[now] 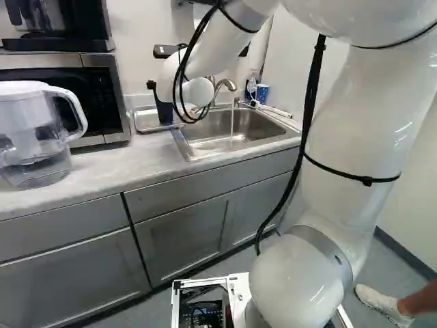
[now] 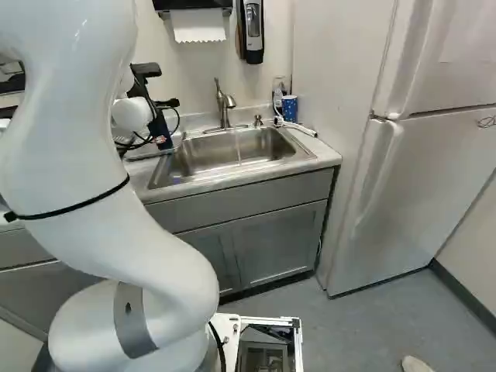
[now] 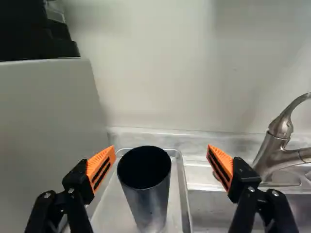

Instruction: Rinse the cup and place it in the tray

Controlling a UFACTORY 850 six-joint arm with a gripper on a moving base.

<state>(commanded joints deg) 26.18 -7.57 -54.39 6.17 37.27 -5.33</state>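
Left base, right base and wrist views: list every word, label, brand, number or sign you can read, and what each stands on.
None can be read.
Microwave: panel marks too small.
Wall dispenser: any print too small.
Refrigerator: dark marks on its door, too small.
Cup: no print visible.

**Water runs at twelve o'clock**

In the left base view, the faucet point(image 1: 226, 84) streams into the sink point(image 1: 208, 131). At ten lie the tray point(image 1: 145, 121) and microwave point(image 1: 117, 96); pitcher point(image 1: 29, 133) at nine, blue cup point(image 1: 261, 93) at one, white arm point(image 1: 355, 130) rising from five.
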